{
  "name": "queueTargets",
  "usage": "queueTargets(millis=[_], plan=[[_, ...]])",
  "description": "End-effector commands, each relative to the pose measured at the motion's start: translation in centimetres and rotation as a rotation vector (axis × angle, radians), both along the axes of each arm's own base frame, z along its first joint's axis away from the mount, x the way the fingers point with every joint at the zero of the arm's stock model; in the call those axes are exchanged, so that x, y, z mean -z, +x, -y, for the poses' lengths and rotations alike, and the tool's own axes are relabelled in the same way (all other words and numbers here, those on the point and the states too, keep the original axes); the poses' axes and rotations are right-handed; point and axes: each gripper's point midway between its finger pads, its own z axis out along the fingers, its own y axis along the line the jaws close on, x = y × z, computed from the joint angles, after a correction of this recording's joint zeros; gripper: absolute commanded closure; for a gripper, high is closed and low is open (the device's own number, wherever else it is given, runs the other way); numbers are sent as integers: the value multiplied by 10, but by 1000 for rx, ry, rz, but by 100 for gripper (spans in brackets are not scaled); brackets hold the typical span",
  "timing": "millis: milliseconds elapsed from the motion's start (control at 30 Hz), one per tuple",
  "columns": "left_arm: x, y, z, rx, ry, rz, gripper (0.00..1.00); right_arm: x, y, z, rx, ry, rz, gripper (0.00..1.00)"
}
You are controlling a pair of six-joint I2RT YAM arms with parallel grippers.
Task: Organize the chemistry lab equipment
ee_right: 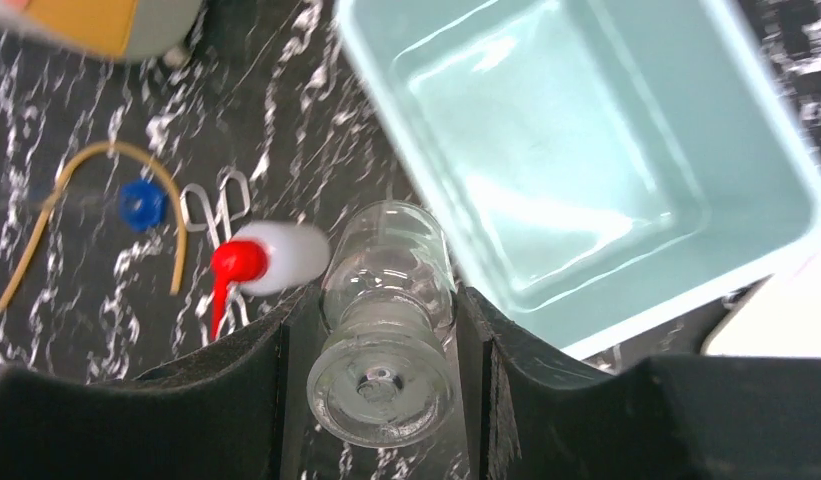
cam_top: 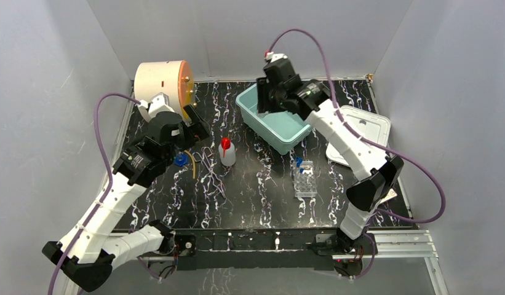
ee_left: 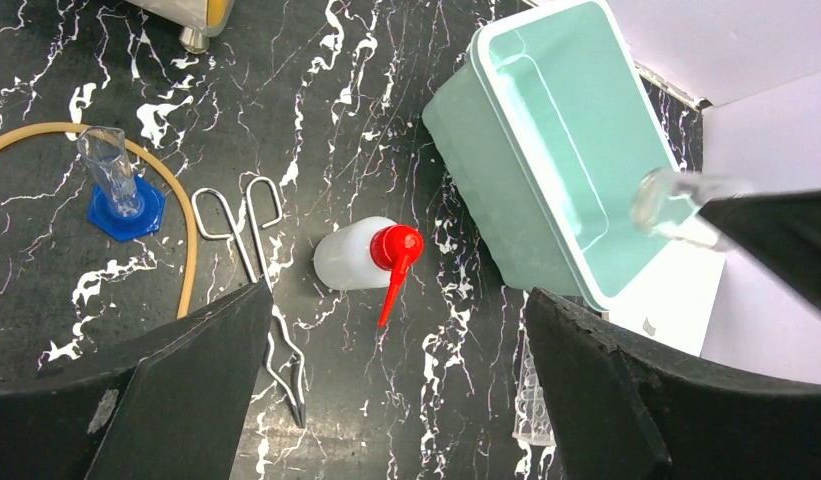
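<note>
My right gripper is shut on a clear glass vial and holds it in the air over the near left rim of the teal bin. It shows in the top view above the bin. My left gripper is open and empty, above the table near the white squeeze bottle with red nozzle, which stands upright. The blue ring holds a small clear cylinder, inside the curve of yellowish tubing. The clear tube rack with blue-capped tubes stands at centre right.
Metal tongs lie between the blue ring and the squeeze bottle. The cream drum with orange face stands at the back left. A white lid lies right of the bin. The inside of the bin shows nothing.
</note>
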Motion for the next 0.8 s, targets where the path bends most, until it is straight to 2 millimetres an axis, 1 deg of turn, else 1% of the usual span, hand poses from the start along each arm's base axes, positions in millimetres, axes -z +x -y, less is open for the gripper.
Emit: queueTargets(millis=[0, 133, 167, 200, 233, 267, 300, 367, 400, 433, 500, 600, 667, 767], plan=[[-3, 0, -5, -11, 7, 13, 2, -21, 41, 31, 63, -7, 68, 59], [-1, 1, -1, 13, 14, 5, 2, -9, 75, 61, 121, -25, 50, 59], [-1, 1, 1, 20, 15, 0, 2, -2, 81, 63, 123, -36, 39, 59], [0, 1, 3, 31, 16, -8, 2, 7, 90, 69, 137, -48, 26, 59], [2, 1, 6, 46, 19, -19, 2, 25, 107, 72, 141, -66, 6, 59], [2, 3, 9, 57, 17, -22, 2, 36, 124, 71, 144, -83, 6, 59], [1, 6, 12, 66, 18, -20, 2, 44, 143, 66, 141, -97, 12, 59], [3, 16, 19, 79, 29, -19, 2, 62, 173, 56, 123, -122, 22, 59], [4, 21, 23, 82, 31, -23, 2, 84, 186, 49, 111, -143, 4, 59], [2, 23, 25, 88, 31, -24, 2, 85, 191, 47, 114, -140, 11, 59], [2, 27, 28, 110, 51, -22, 2, 102, 203, 43, 112, -147, 4, 59], [6, 31, 28, 100, 66, -27, 2, 131, 214, 36, 98, -156, -21, 59], [8, 34, 28, 98, 68, -29, 2, 146, 218, 34, 96, -166, -32, 59], [10, 36, 27, 97, 78, -38, 2, 160, 223, 32, 93, -173, -37, 60]])
